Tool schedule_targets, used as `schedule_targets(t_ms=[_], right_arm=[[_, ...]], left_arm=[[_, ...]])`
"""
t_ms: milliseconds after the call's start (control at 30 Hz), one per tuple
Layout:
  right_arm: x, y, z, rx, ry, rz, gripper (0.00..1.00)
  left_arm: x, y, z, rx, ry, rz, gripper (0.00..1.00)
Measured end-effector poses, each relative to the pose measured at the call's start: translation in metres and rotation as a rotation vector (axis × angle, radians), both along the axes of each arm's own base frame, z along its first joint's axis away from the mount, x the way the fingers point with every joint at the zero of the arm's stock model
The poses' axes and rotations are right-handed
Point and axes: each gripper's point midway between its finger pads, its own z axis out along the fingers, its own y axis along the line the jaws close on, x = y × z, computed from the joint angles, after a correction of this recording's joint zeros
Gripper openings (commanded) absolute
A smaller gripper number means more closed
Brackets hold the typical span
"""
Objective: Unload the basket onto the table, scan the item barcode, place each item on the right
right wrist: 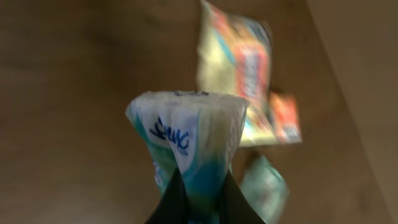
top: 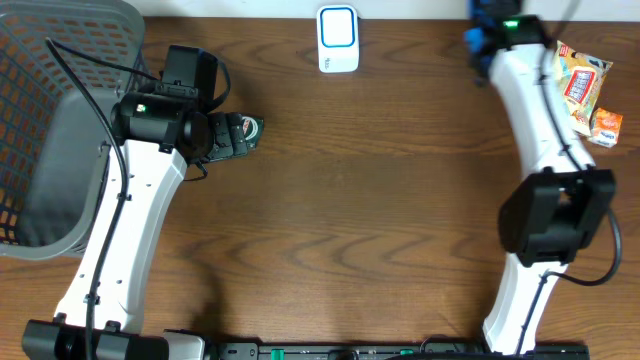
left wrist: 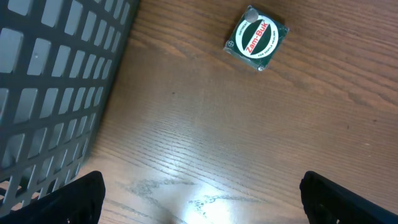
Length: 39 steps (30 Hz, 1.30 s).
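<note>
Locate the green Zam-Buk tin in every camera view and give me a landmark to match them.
Overhead: the Zam-Buk tin lies in the upper left part, partly hidden by the left arm's end.
Left wrist: it lies at the top, right of centre.
Right wrist: it is not in it.
Shared landmark: the grey basket, left of the tin in both of those views.

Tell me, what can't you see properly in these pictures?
- Barcode on the packet: the right wrist view is blurred, so none can be read.
- The snacks behind it: right wrist view, too blurred to read.
- The green tin: overhead, partly covered by the left arm.
- The basket: overhead, cut off by the left edge.
</note>
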Motion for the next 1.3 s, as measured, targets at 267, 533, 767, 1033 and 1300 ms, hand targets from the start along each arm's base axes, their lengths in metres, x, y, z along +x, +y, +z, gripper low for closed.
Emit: schedule_targets(t_ms=[267,533,767,1033,1300], right_arm=[[-0.06,-0.095,-0.02,0.031,0.15,-0.249,0.76],[-0.074,-0.093,-0.037,0.171,0.195,-0.272,0.91],[-0.043,0.022,-0.053,0.672,0.179,0.024,0.99],[-0.017,0.185,-0.03,0.915,0.131,0.439,0.99],[-0.034,0.319,-0.022,0.826,0.111,0.681,0.99]], left_arm=[[0.0,0.0,0.0,0.0,0.0,0.0,0.98],[0.0,0.0,0.0,0.0,0.0,0.0,0.99],[0.0,0.0,0.0,0.0,0.0,0.0,0.99],[0.0,0.0,0.0,0.0,0.0,0.0,0.99],[0.0,0.0,0.0,0.0,0.0,0.0,0.99]])
